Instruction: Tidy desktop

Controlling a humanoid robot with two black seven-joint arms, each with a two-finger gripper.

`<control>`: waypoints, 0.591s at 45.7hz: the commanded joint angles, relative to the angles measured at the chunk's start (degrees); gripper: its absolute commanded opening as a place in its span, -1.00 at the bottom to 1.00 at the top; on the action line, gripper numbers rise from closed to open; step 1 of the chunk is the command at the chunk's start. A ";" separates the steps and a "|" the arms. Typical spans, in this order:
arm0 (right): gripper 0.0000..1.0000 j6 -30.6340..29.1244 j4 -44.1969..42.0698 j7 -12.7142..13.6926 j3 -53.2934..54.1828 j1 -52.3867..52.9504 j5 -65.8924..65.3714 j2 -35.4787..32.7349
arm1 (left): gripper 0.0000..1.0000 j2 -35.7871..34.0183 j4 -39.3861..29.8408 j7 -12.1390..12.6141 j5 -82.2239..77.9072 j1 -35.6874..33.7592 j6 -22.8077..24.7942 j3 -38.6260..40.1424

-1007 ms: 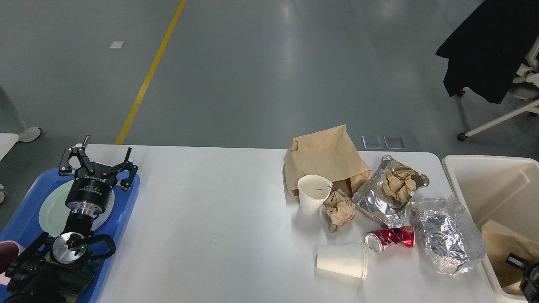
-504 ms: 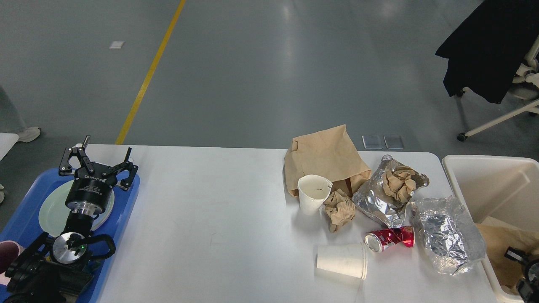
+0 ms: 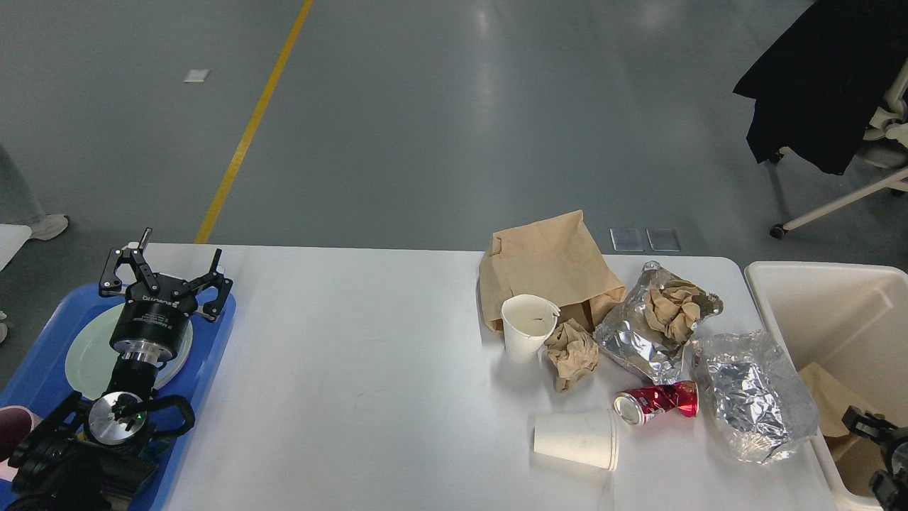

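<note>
Littering the white desktop over grey floor: rubbish; left end effector spread wide, right one's spread unclear.

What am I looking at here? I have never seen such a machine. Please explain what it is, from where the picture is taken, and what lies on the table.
The picture comes from a humanoid robot's own head, looking down. The black arm at left ends in its left gripper, open and empty, above a blue tray holding a plate. The right gripper shows only partly, over a cream bin; I cannot tell its state. On the white desktop lies rubbish: a brown bag, two paper cups, a crushed can, crumpled paper and two foil wrappers.
</note>
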State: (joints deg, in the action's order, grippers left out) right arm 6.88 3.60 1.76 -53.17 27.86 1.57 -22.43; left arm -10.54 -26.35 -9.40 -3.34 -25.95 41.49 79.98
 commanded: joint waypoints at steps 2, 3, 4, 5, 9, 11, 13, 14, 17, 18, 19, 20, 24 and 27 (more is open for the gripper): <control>1.00 0.06 0.00 0.00 0.00 0.09 0.01 -0.33 | 0.93 0.00 -0.02 0.00 0.00 0.02 0.00 0.00; 1.00 0.06 0.00 0.00 0.00 0.09 0.01 -0.33 | 0.93 0.00 -0.02 0.00 0.00 0.02 0.00 0.00; 1.00 0.06 0.00 0.00 0.00 0.09 0.01 -0.42 | 0.93 0.00 -0.02 0.00 0.00 -0.07 0.00 0.00; 1.00 0.06 0.00 0.00 0.00 0.09 0.01 -0.42 | 0.93 0.00 -0.02 0.00 0.00 -0.07 0.00 0.00; 1.00 0.06 0.00 0.00 0.00 0.18 0.01 -0.51 | 0.93 0.00 -0.02 0.00 0.00 -0.07 0.00 0.00; 1.00 0.06 0.09 0.00 0.00 0.35 0.10 -0.51 | 0.93 0.00 -0.02 0.00 0.00 0.02 0.00 0.00; 1.00 -0.02 0.44 0.00 0.00 0.79 0.10 -0.60 | 0.93 0.00 -0.02 0.00 0.00 -0.07 0.00 0.00; 1.00 -0.02 0.53 0.00 0.00 0.97 0.10 -0.60 | 0.93 0.00 -0.02 0.00 0.00 0.02 0.00 0.00; 1.00 -0.29 0.88 0.00 0.09 1.76 0.10 -0.77 | 0.93 0.00 -0.02 0.00 0.00 0.02 0.00 0.00; 1.00 -0.37 1.14 0.00 0.09 2.02 0.10 -0.95 | 0.93 0.00 -0.02 0.00 0.00 -0.07 0.00 0.00; 1.00 -0.38 1.49 0.00 0.09 2.54 0.01 -1.21 | 0.93 0.00 -0.02 0.00 0.00 -0.07 0.00 0.00; 1.00 -0.38 1.93 0.09 0.09 3.16 0.01 -1.74 | 0.93 0.00 -0.02 0.00 0.00 -0.07 0.00 0.00; 1.00 -1.08 5.52 0.44 -0.18 6.58 -0.34 -5.95 | 0.93 0.00 -0.02 0.00 0.00 -0.07 0.00 0.00; 1.00 -1.95 11.05 0.44 -0.97 11.32 -0.43 -9.72 | 0.93 0.00 -0.02 0.00 0.00 -0.07 0.00 0.00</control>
State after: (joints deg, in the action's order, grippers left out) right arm 6.05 7.52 2.04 -53.19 32.95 1.40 -26.65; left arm -10.55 -26.36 -9.40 -3.34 -26.00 41.49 79.98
